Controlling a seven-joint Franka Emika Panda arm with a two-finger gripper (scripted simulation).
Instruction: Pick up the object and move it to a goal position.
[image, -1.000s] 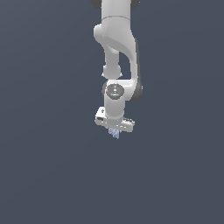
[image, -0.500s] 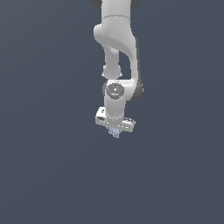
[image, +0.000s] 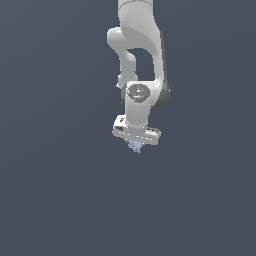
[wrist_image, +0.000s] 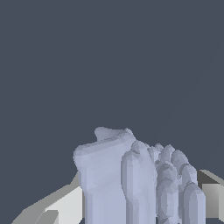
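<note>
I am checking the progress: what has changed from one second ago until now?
The gripper has risen slightly in the exterior view, carrying the spiky lavender object up with it. The object stays between the fingers, so the grasp appears unchanged. Nothing was released.

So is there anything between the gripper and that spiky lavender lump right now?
Nothing visible. The spiky lump sits right between the fingers of the gripper, poking out just below it in the exterior view. No other thing shows around it, and no goal marker is visible.
</note>
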